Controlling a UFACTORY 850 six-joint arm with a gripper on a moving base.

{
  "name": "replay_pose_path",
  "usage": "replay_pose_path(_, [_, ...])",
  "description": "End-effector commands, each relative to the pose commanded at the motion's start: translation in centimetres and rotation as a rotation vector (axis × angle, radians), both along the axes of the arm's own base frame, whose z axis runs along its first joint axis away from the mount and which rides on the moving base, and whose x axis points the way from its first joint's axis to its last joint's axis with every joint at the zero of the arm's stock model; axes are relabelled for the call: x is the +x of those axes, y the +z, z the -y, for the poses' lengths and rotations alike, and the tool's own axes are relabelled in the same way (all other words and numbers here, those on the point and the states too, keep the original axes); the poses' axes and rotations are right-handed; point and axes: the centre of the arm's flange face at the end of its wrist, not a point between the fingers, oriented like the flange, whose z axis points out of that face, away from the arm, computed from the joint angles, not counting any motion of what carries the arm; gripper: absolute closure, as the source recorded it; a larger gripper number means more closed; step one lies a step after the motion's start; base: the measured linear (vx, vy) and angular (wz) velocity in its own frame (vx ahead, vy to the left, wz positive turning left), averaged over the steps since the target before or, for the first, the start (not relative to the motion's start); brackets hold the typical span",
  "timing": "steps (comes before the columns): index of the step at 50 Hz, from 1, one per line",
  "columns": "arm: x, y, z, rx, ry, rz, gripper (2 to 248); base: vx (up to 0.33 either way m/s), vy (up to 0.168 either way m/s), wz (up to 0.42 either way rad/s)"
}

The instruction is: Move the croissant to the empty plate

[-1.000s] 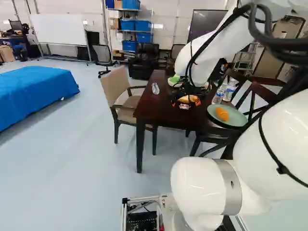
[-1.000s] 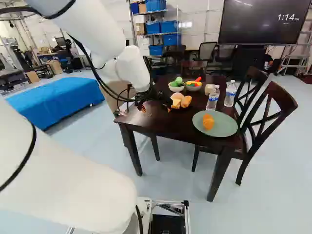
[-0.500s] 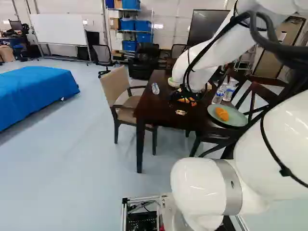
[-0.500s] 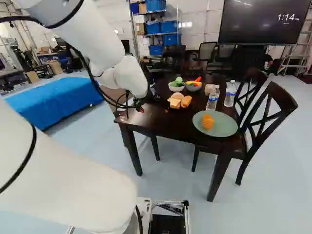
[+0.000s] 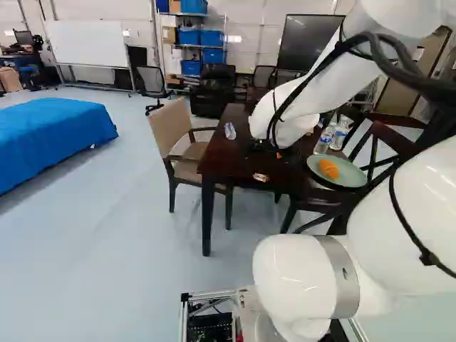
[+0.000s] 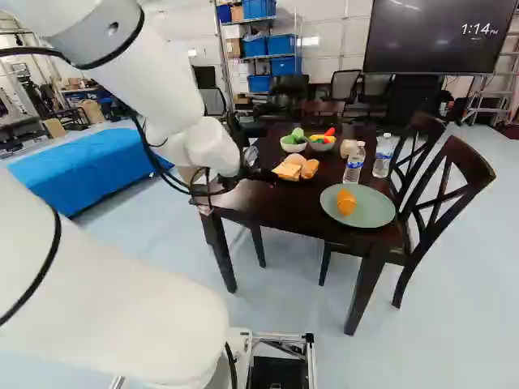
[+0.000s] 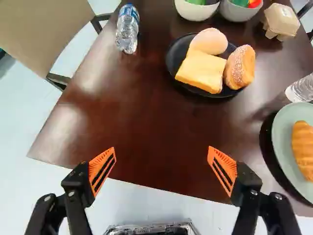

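Observation:
The croissant lies on a green round plate on the dark table, and the same croissant shows in the wrist view. My gripper is over the table, on the far side from the green plate. In the wrist view the gripper stands wide open with nothing between its fingers, near the table's edge. Ahead of it a black plate bears a square yellow bread piece, a round bun and a sugared roll. No plate without food shows.
Two bowls of toy food and a small carton are farther back. Two water bottles stand behind the green plate; another bottle lies near the armchair. Wooden chairs flank the table.
The arm has shifted against its lowest joint, the wrist drawing back and tilting, and in the right base view more of the bread plate is uncovered. The base and the croissant have stayed still.

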Motion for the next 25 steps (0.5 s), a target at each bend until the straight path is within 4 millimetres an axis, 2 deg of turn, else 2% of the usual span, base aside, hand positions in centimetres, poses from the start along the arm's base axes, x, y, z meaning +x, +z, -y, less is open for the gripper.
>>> replay_pose_path(25, [-2.2,-3.3,-1.8,0.013,0.032,0.176,3,0.000,0.000,0.000])
